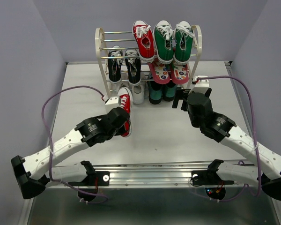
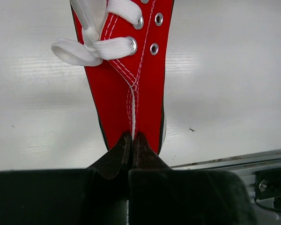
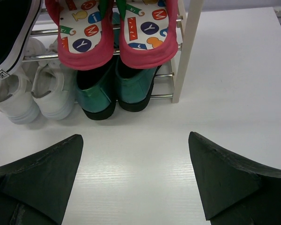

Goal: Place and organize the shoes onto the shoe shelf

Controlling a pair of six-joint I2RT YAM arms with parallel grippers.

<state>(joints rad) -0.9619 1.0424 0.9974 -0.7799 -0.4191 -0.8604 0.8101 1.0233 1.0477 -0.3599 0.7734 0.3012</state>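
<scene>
Your left gripper [image 2: 132, 138] is clamping the red sneaker [image 2: 131, 84] by its heel; be lifting it level toward the shoe shelf [image 1: 102, 47], right gripper [image 3: 135, 137] gaping, empty.

One sneaker [image 1: 125, 101] held above the table [image 1: 168, 136] before the shoe shelf [image 1: 101, 51], left of centre.

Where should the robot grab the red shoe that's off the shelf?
Grip the red shoe by the thin cloth rim at its back end, from the near side. Its toe points at the shoe shelf, and the left gripper pinches that stitched seam.
</scene>
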